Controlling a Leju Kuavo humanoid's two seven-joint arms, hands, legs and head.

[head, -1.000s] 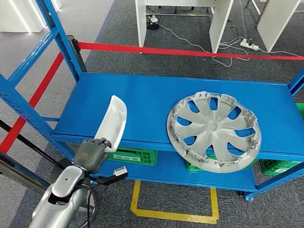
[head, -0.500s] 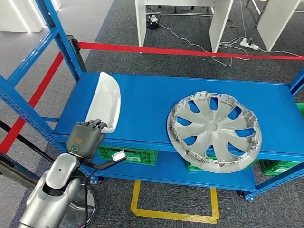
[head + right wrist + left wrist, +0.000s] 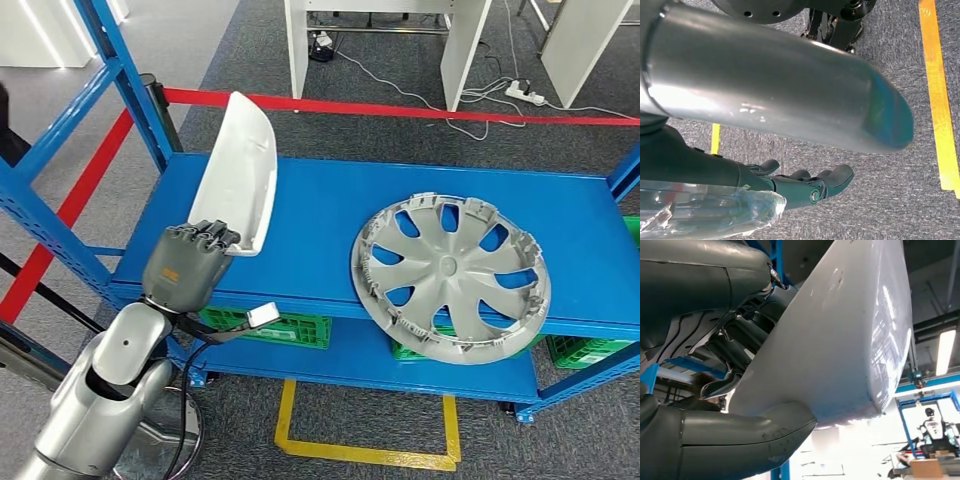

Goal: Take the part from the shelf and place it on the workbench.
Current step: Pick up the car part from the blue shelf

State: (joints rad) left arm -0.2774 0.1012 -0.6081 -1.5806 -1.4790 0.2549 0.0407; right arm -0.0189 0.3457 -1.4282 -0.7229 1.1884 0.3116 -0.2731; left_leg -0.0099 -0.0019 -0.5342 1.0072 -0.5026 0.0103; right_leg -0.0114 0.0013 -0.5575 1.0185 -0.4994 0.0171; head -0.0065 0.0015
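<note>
The left hand (image 3: pixel 185 268) holds the white curved plastic part (image 3: pixel 238 170) by its lower edge; the part stands up above the hand, tilted, lifted off the blue shelf (image 3: pixel 317 225). In the left wrist view the fingers (image 3: pixel 734 335) and the thumb (image 3: pixel 753 432) press on the part (image 3: pixel 843 330) from two sides. A small label is on the back of the hand, too small to read. To the right of the hand a grey wheel cover (image 3: pixel 450 277) lies on the shelf, well apart. The right hand (image 3: pixel 806 185) hangs over grey carpet (image 3: pixel 881 195) near a yellow floor line (image 3: pixel 940 100), fingers loosely extended, holding nothing. Behind the shelf runs a red barrier tape (image 3: pixel 423 110).
</note>
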